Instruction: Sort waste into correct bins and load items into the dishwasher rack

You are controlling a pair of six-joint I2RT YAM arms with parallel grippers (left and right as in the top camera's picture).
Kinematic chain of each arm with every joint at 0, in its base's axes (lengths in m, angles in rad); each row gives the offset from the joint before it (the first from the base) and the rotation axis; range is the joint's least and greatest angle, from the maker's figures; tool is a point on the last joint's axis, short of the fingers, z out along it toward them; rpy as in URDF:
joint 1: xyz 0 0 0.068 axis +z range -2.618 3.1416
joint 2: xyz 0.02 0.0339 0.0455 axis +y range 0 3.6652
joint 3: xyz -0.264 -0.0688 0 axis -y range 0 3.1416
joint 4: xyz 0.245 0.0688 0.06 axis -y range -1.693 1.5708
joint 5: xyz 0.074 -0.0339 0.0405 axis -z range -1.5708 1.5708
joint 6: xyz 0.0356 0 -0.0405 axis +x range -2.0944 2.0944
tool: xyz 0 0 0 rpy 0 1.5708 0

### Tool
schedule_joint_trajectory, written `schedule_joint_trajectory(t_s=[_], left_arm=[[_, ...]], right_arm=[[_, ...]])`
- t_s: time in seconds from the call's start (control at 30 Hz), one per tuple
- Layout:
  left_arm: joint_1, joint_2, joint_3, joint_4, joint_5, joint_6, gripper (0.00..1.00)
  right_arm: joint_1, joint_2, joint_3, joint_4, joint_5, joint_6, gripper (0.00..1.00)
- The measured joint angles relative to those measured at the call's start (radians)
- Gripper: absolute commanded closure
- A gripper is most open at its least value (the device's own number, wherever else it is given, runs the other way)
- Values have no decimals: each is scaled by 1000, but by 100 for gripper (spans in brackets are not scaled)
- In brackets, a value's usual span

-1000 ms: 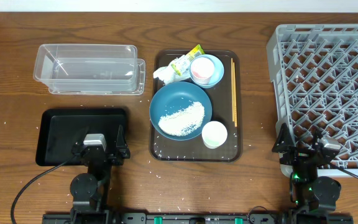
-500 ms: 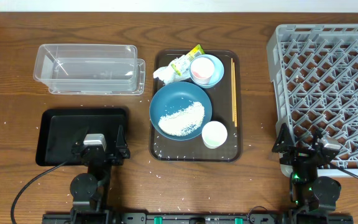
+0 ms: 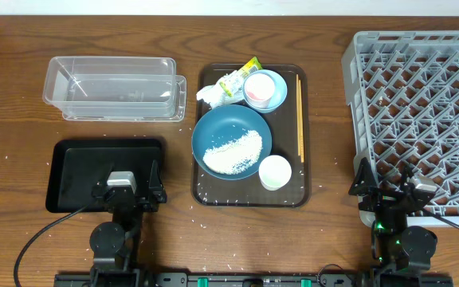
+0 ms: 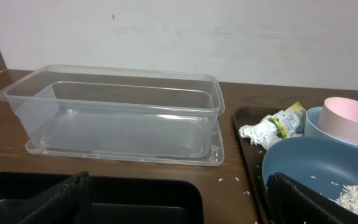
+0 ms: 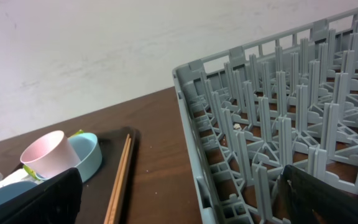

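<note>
Right, from the left of the table [image 3: 22, 119]: the clear tub [image 3: 111, 89] sits at about 10 o'clock, upright, its long side running across. Just nearer, at 8 o'clock, lies the black tray [image 3: 74, 167]. The left gripper [image 3: 126, 182] hangs over that tray's near right part, jaws spread wide and gripping nothing; its wrist view looks across at the tub.

Moving to the middle, the brown serving tray [image 3: 285, 131] carries everything else. At its 11 o'clock corner the crumpled tissue [image 3: 208, 94] touches the yellow-green wrapper [image 3: 241, 76], which leans against the light-blue bowl [image 3: 277, 94] at 12 o'clock. The pink cup [image 3: 257, 88] stands upright inside that bowl. Centre-left is the dark-blue dish [image 3: 213, 123], holding a heap of rice [image 3: 233, 153] toward its 6 o'clock side. The white cup [image 3: 275, 171] stands mouth up at the dish's 4 o'clock, touching its rim or just beside it. Along the serving tray's 3 o'clock edge the chopsticks [image 3: 300, 119] lie side by side, pointing 12 to 6. A few stray grains dot the table around the serving tray's front.

Over to the right, the rack [image 3: 421, 104] fills the table from 1 to 4 o'clock, pegs up. The right gripper [image 3: 393, 187] sits at the rack's near left corner, at 5 o'clock, jaws wide apart and holding nothing.
</note>
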State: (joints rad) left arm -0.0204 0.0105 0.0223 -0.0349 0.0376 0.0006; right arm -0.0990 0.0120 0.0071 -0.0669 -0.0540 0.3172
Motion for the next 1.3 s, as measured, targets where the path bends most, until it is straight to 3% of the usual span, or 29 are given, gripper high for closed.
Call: schedule_joint_trajectory(t_s=[0.4,0.5,0.87,1.0,1.3], left_arm=[[0,0,0,1,5,-45,8],[0,0,0,5,46,-170,8],[0,0,0,30,340,-867,8],[0,0,0,32,375,-968,8],[0,0,0,32,398,-1025,8]], right_arm=[[0,0,0,0,0,0,1],[0,0,0,0,0,0,1],[0,0,0,0,0,0,1],[0,0,0,0,0,0,1],[0,0,0,0,0,0,1]])
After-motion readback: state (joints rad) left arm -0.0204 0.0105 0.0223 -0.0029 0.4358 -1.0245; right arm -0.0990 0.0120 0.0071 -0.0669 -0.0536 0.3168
